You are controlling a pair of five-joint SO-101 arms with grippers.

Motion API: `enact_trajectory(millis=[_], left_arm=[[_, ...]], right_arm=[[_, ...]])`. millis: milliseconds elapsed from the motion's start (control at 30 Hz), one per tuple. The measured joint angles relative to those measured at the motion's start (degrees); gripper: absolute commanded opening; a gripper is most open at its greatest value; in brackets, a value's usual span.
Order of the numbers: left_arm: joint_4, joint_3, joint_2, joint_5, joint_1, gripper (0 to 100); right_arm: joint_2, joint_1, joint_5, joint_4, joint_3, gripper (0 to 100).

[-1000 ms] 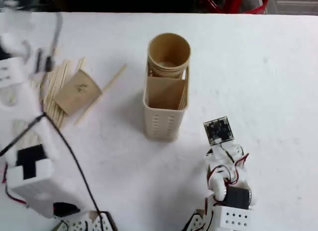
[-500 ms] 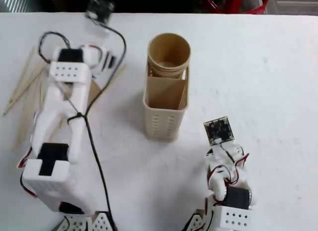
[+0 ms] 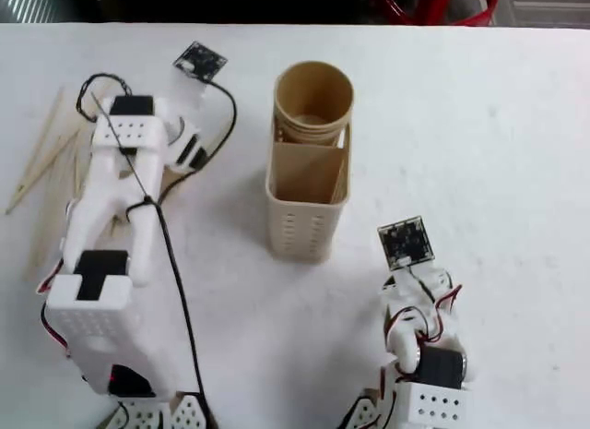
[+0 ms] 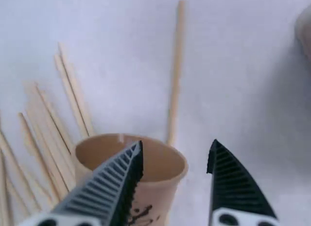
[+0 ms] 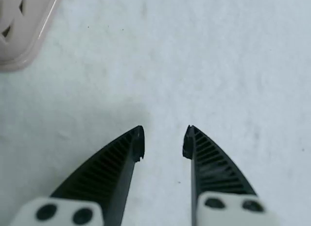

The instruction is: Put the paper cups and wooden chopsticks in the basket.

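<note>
Wood and paper lie under my left gripper (image 4: 176,147). Its fingers are spread wide, with nothing pinched between them. One fingertip (image 4: 129,163) hangs in front of the open mouth of a tan paper cup (image 4: 160,192) and covers part of the rim. The other sits off to the side of the cup, over the bare white table (image 4: 252,65). I cannot tell whether either finger touches the cup. The cup's lower body is cut off at the frame edge, and a dark mark on its wall is half hidden by my finger. Beside it fans a pile of wooden chopsticks (image 4: 51,124), several of them running out of frame. A single chopstick (image 4: 176,65) lies apart, its near end passing behind the cup's rim.

In the high view my left arm (image 3: 111,208) lies over that spot and covers much of the pile.

The basket (image 3: 300,228) stands upright mid-table, well apart from the loose cup. A stack of paper cups (image 3: 313,97) sits in its far compartment. The inside of the near compartment is hard to make out.

My right gripper (image 5: 163,138) hovers over bare table near the basket, with a narrow gap between its fingers and nothing in them. In the right wrist view the basket is cut down to one corner. From above, a small circuit board (image 3: 406,243) sits over this gripper and hides its tips.
</note>
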Motion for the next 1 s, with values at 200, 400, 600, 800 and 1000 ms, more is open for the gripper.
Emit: enact_trajectory(millis=[200, 400, 600, 800, 1000], left_arm=[[14.42, -10.2, 0.18, -1.67, 0.0, 23], [26.11, -17.58, 0.26, -5.1, -0.62, 14], [24.35, -24.62, 0.26, 12.13, -1.41, 19], [20.57, -24.7, 5.54, 18.64, -1.93, 17], [17.32, -24.7, 12.22, 14.24, -2.73, 17]], right_arm=[[0.0, 0.0, 0.0, 0.0, 0.0, 14.4], [0.0, 0.0, 0.0, 0.0, 0.0, 14.4], [0.0, 0.0, 0.0, 0.0, 0.0, 14.4], [0.0, 0.0, 0.0, 0.0, 0.0, 14.4], [0.0, 0.0, 0.0, 0.0, 0.0, 14.4]])
